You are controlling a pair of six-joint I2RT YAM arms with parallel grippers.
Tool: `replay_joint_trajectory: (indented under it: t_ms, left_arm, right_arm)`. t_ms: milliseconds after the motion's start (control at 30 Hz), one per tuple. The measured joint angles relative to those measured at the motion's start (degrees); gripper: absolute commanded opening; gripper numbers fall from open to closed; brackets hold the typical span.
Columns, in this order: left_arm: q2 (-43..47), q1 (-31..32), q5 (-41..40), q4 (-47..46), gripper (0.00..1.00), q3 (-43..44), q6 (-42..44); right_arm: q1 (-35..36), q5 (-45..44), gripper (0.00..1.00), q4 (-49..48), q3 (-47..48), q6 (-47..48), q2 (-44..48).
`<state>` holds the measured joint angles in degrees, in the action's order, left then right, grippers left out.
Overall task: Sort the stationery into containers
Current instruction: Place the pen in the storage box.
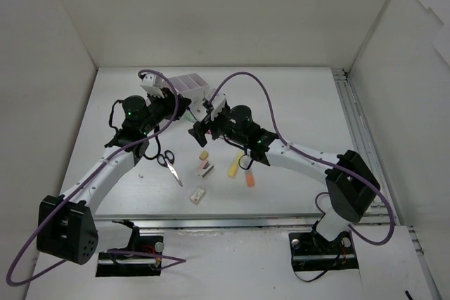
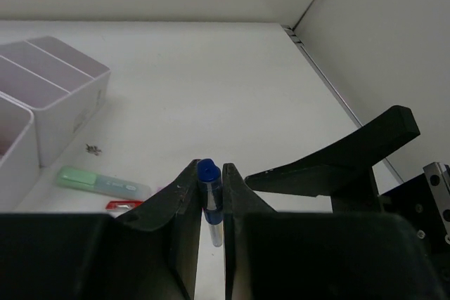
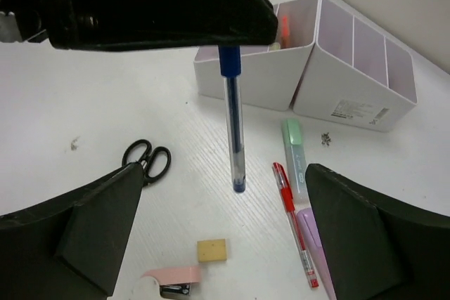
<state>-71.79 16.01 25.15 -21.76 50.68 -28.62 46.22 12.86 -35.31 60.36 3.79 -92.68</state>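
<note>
Inside the left tool [image 2: 209,171] — a blue pen [image 3: 233,124], clamped, hanging down

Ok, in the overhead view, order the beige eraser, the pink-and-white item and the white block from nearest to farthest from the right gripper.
1. Beige eraser, just below the right gripper in the view.
2. Pink-and-white item, directly below the eraser.
3. White block, lowest of the three, slightly left.
</note>
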Motion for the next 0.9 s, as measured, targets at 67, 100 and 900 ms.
replay_joint_trajectory:
  t_ms: [67, 100, 900]
  left_arm:
    - [-0.5, -0.3, -1.8, 0.1, 0.00, 2.0, 1.3]
    - [-1.1, -0.4, -2.8, 0.1, 0.00, 3.4, 2.1]
    - [-39.9, -8.2, -13.0, -5.4, 0.00, 35.3, 15.9]
  right_arm:
    - [-0.8, 0.2, 0.98, -0.4, 0.6, -1.2, 0.0]
    - [-1.4, 0.6, 0.98, -0.6, 0.7, -2.1, 0.0]
    - [-18.1, 3.7, 0.98, 4.8, -13.1, -6.5, 8.6]
